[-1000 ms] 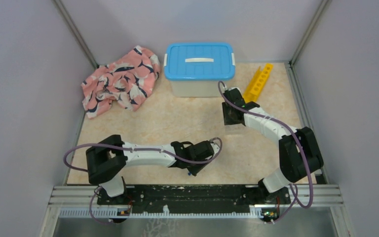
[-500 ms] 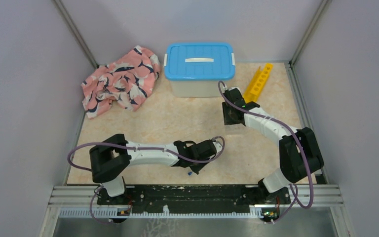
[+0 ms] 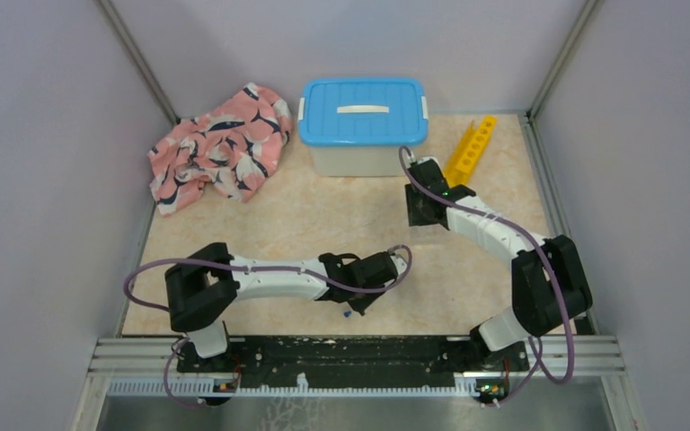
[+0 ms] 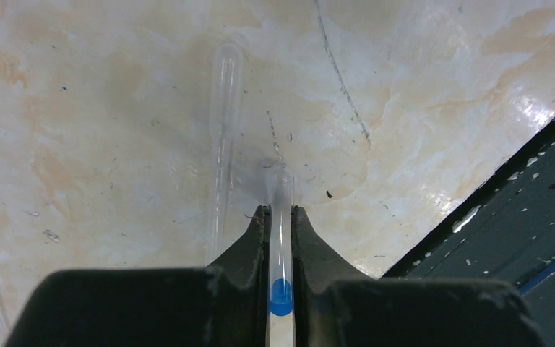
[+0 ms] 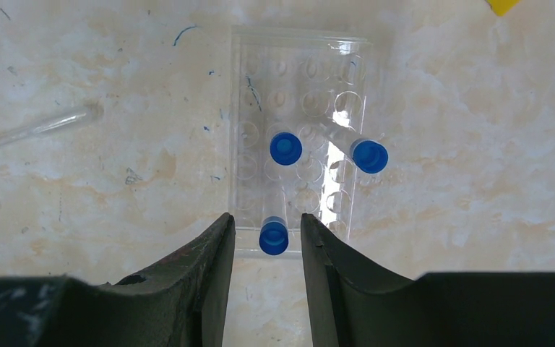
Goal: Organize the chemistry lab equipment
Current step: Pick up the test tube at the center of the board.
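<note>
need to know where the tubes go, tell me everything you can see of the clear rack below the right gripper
The clear rack is a see-through plastic tray, rectangular, with rows of round wells. It lies flat on the marbled table, its long side running away from the right gripper. Three blue-capped tubes stand in its wells, one leaning; the nearest sits between the open jaws, apparently untouched.

The table [image 3: 323,224] is cream with a tan-orange marble pattern. The cloth [image 3: 220,148] is pink, printed with navy-and-white whales. The bin [image 3: 359,160] is white; its lid [image 3: 362,110] is blue. The holed rack [image 3: 470,148] is yellow. The tubes [image 5: 285,148] are clear with blue caps. The well tray [image 5: 311,79] and pipette [image 4: 225,108] are clear. The left arm [image 3: 269,280] and right arm [image 3: 485,229] have white links, black joints and purple cables [image 3: 128,285].
</note>
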Available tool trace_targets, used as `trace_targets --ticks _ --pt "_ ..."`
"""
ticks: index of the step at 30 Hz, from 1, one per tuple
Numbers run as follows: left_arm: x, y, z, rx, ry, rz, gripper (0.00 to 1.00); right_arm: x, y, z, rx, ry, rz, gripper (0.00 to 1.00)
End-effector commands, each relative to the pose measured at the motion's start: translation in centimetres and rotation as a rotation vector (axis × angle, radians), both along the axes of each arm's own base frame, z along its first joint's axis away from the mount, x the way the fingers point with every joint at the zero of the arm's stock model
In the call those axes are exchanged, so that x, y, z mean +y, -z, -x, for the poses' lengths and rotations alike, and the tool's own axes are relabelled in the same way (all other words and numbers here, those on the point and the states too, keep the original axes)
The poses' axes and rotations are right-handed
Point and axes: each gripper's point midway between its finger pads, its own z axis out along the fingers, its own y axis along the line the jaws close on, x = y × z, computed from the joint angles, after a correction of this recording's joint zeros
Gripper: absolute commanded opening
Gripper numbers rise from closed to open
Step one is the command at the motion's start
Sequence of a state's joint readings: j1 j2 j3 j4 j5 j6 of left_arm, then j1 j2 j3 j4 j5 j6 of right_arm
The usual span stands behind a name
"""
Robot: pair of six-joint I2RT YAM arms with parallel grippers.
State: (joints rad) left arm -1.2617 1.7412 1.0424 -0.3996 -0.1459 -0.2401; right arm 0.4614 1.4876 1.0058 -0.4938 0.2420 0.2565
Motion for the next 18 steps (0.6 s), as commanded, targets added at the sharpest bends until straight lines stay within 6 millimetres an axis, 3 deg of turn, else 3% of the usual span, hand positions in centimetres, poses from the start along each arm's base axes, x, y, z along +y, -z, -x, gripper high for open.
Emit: trace_targets --ticks 1,8,18 --pt "-1.3 -3.4 -0.8 -0.025 -0.062 0.041 0.0 -0.1 -2.6 -0.9 -0.091 0.025 -0.036 0.4" --pt "-1.4 -9.2 -3.2 -0.123 -0.249 0.122 0.0 0.0 -4.4 -0.9 -0.134 0.027 -0.063 0.4" --pt "0.7 -14.4 -8.6 -0.207 -0.555 0.247 0.0 0.4 -9.0 -1.0 -0.241 0.027 -0.138 0.41"
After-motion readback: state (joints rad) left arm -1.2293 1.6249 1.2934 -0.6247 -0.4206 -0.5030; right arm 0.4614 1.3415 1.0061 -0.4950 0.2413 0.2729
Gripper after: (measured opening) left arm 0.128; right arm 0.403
